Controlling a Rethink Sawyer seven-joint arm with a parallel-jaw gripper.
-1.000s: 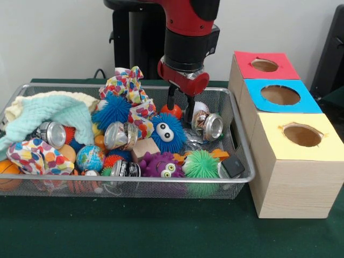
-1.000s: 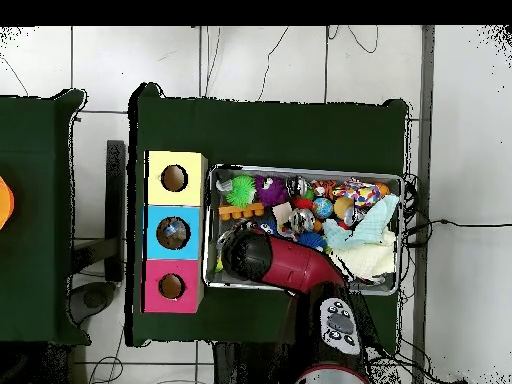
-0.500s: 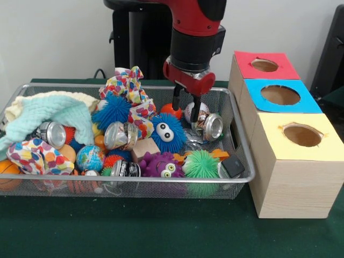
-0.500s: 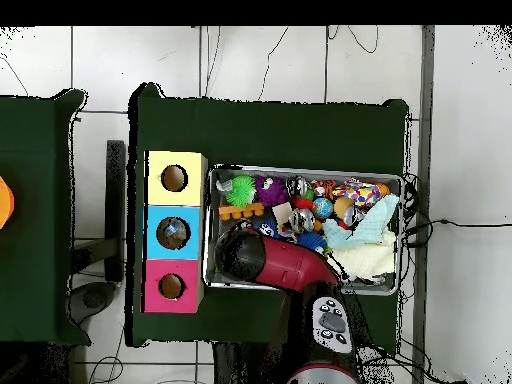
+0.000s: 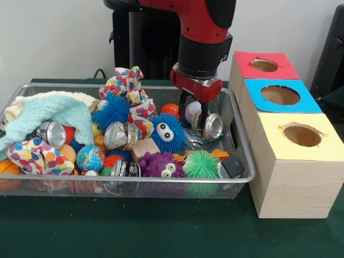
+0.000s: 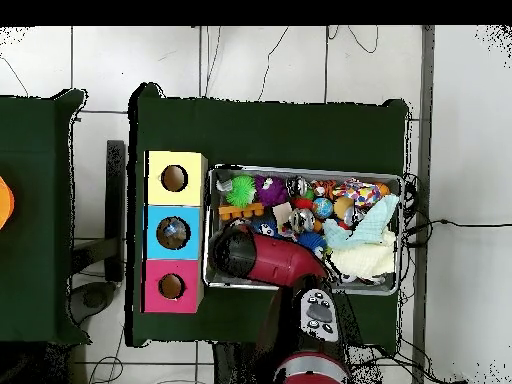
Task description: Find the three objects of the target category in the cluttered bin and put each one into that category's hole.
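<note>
The silver wire mesh bin (image 5: 134, 180) is full of toys, cloths and crushed cans; it also shows in the overhead view (image 6: 300, 170). My gripper (image 5: 193, 112) hangs into the bin's far right part, open, with a finger on each side of a white ball (image 5: 192, 111). A crushed silver can (image 5: 209, 126) lies just right of it and an orange ball (image 5: 171, 109) just left. Three wooden boxes with round holes stand right of the bin: red top (image 5: 264, 65), blue top (image 5: 279, 95), yellow top (image 5: 301, 134). In the overhead view the arm (image 6: 250, 255) hides the gripper.
A blue furry toy with eyes (image 5: 166, 133), a purple one (image 5: 161, 164), a green spiky ball (image 5: 201, 164), a globe ball (image 5: 90, 157), three more cans (image 5: 121, 134) (image 5: 51, 133), a mint cloth (image 5: 51, 115) and a dotted cloth (image 5: 129, 86) crowd the bin.
In the front view the gripper has moved right, from over the orange ball to astride the white ball. The objects in the bin have not moved.
</note>
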